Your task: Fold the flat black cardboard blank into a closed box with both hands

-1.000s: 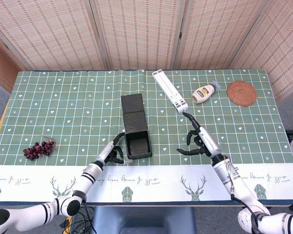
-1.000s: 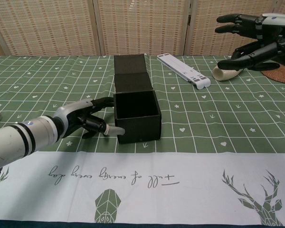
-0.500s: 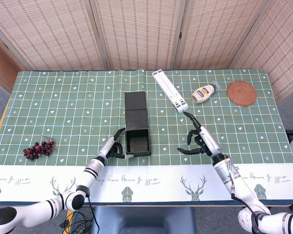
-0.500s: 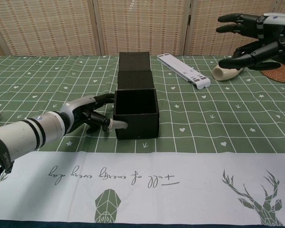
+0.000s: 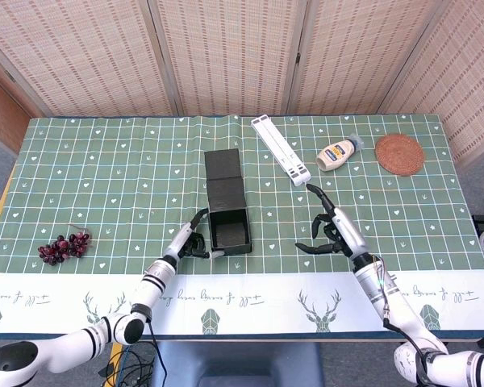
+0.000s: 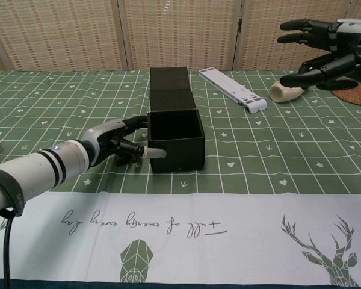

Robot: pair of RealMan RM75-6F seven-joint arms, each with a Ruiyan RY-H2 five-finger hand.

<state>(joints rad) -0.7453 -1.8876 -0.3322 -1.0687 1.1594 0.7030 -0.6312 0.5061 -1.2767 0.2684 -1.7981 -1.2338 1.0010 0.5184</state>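
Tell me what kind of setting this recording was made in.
Probably an indoor lab or demo room, not a home: a table under a green checked cloth, woven folding screens closing off the back, and unrelated props laid out, such as a squeeze bottle, grapes and a black box.

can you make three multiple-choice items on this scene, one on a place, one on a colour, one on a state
1. Where are the grapes?
A. table's left side
B. inside the box
C. on the coaster

2. What colour is the box?
A. white
B. black
C. red

3. What state is the box in?
A. flat blank
B. closed
C. open-topped, lid flaps lying back

Key: 1 A, they lie far left, apart from all else. 2 B, its walls are black in both views. 3 C, the hollow shows while the left robot hand touches its side and the right robot hand hangs spread, holding nothing.
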